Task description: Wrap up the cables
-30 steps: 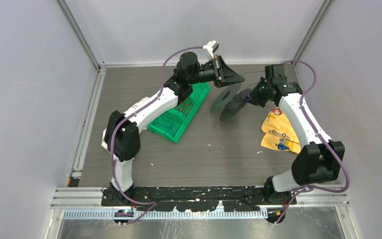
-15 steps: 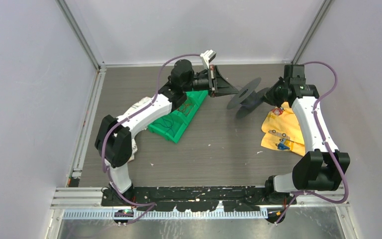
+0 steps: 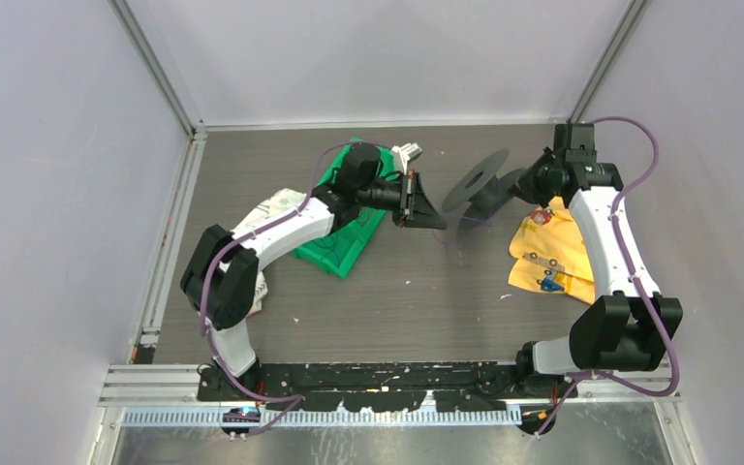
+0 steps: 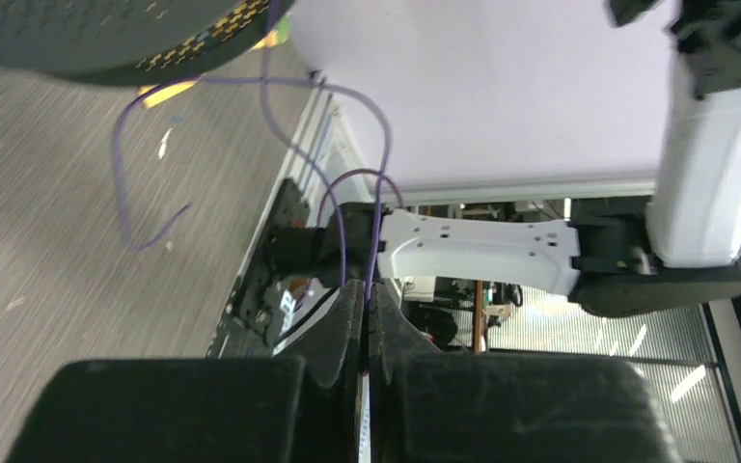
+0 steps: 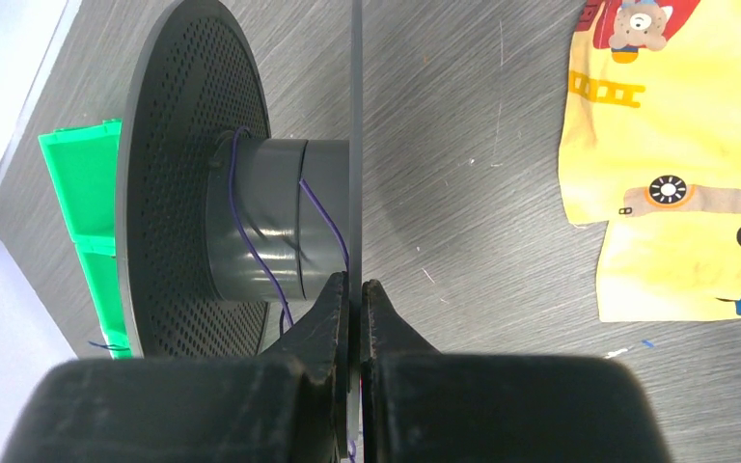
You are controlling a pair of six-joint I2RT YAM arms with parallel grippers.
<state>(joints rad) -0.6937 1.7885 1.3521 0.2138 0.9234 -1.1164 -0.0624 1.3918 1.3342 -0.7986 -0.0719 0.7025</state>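
Pinching a thin purple cable (image 4: 387,169) in the left gripper (image 4: 367,309), fingers pressed tight together, just left of the spool (image 3: 475,179) and a touch nearer the arm bases. Clamping the spool's near flange with the right gripper (image 5: 352,289), likewise squeezed shut on the disc edge. Holding it apparently clear of the bench (image 3: 417,291), axis roughly level.

Only a couple of turns round the hub (image 5: 256,217): widely spaced, slanting, not packed. Plenty of slack between spool and left gripper, looping free in the air. One loose end hanging off to the side in the left wrist view.

Reads as early stage: winding begun, nowhere near finished. Left to do, as a guess: take up the slack, lay further turns side by side, secure the free end. Looks like more thin wires lying in the green tray (image 3: 344,237) left of the spool, none on the hub yet as far as can be told.

Yellow cloth (image 3: 552,254) flat on the bench, right of the spool and nearer the bases. Not in play.

Cannot tell whether the hub turns are anchored or merely draped. Likely to slip if tension drops.
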